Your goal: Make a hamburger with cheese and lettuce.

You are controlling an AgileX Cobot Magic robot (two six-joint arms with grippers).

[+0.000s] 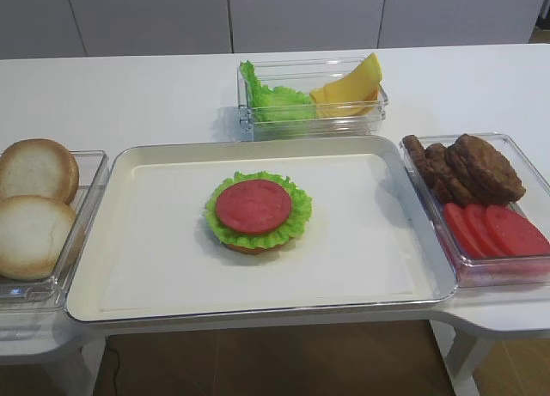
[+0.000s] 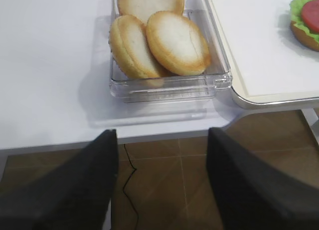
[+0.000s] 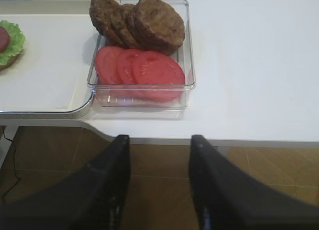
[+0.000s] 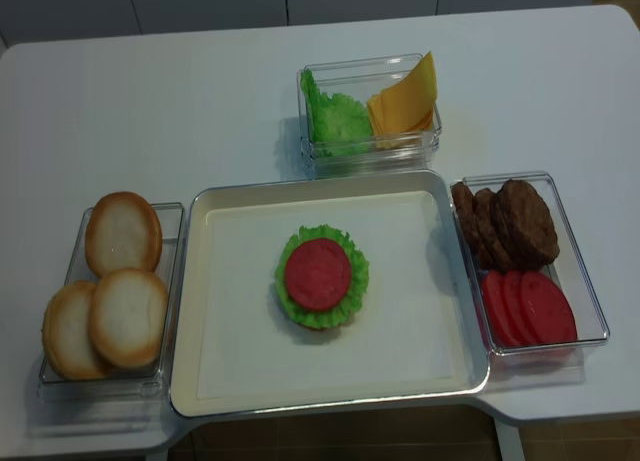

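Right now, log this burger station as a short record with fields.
tray: cream tray at centre
hamburger: on the tray, bun base, green leaf, red slice on top
cheese: in the far clear box, right half
lettuce: same box, left half
bun halves: clear box left of the tray
patties: clear box right of the tray, far end
red slices: same box, near end
right end effector: open, empty
left end effector: open, empty

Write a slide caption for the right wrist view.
Open right claw below the table edge, facing a clear box of brown patties and red slices.
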